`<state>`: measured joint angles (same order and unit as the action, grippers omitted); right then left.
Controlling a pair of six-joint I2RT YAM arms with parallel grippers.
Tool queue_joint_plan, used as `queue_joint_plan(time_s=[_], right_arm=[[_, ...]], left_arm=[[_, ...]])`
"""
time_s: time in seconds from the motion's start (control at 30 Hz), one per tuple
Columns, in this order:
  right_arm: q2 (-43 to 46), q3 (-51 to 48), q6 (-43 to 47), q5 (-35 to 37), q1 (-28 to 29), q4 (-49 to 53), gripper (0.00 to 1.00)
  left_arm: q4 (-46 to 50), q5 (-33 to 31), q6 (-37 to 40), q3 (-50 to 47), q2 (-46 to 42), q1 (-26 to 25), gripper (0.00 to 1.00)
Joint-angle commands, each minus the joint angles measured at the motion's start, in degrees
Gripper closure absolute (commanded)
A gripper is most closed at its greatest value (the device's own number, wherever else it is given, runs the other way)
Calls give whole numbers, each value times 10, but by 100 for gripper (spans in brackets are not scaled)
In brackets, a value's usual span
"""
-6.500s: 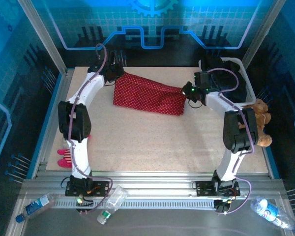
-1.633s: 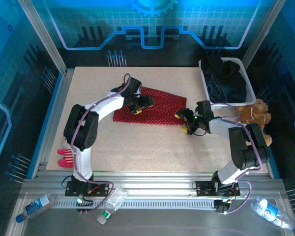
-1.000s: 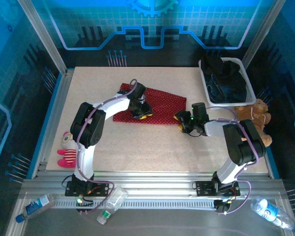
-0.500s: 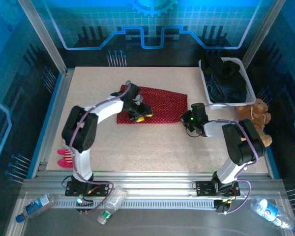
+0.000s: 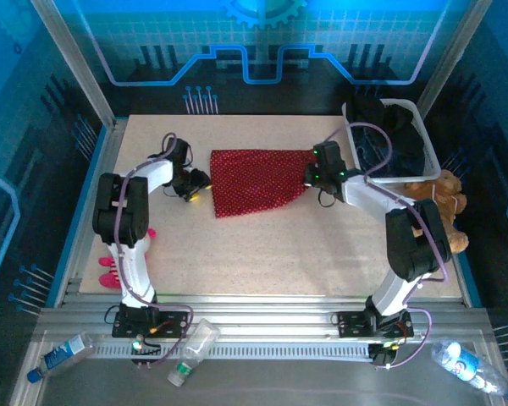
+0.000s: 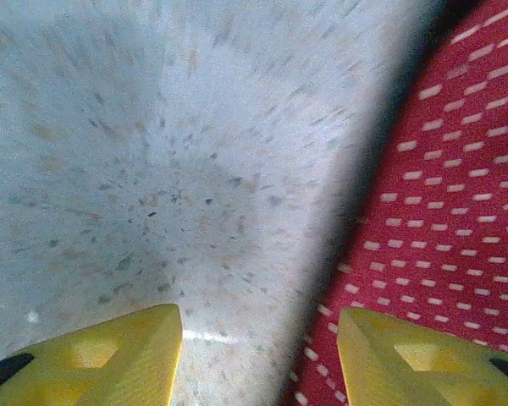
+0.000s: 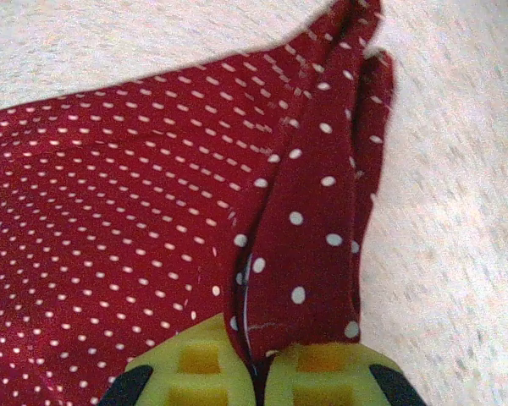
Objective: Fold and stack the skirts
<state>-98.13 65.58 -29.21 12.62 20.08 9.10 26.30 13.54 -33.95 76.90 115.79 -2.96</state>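
Right gripper [image 7: 258, 365], mine, is clenched on a bunched fold of the red cloth skirt with small white dots [image 5: 258, 182]. My wrist view shows the yellow fingertips [image 7: 195, 365] closed together with the cloth pinched between them. The fold runs away from the pads as a narrow raised ridge.

Left gripper [image 6: 258, 326] is released, with its two yellow fingers [image 6: 110, 355] standing apart and nothing between them. One finger is over bare tabletop and the other over the left edge of the red skirt. Whether that finger touches the cloth, I cannot tell.

Location of the red skirt: spread on the speckled beige table [image 5: 262, 254], in its far half, between my two grippers. Its right end is gathered at my right gripper, and its left edge lies just beside my left gripper.

Other items noted:
- White plastic basket [image 5: 421, 118], far right corner of the table, holding dark cloth garments [image 5: 398, 145], black and dark blue.
- Brown teddy bear [image 5: 445, 193], at the right edge, just near of the basket.
- Pink-striped plush toy [image 5: 110, 272], at the near left edge, beside my left arm, well apart from the red skirt
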Motion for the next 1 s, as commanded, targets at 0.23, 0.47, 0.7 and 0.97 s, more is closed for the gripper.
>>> queue_joint_plan(time_s=[0.23, 0.47, 0.7, 0.97], right_arm=[[-136, 196, 385, 62, 180, 69, 100], [-233, 269, 465, 32, 235, 87, 100], [-261, 302, 500, 26, 248, 109, 100], [-232, 338, 513, 6, 248, 82, 100]], left_arm=[[-35, 107, -4, 4, 15, -12, 52], [-12, 62, 1, -9, 11, -13, 77], [-14, 62, -2, -14, 20, -13, 95], [-14, 64, -1, -9, 20, -12, 100]])
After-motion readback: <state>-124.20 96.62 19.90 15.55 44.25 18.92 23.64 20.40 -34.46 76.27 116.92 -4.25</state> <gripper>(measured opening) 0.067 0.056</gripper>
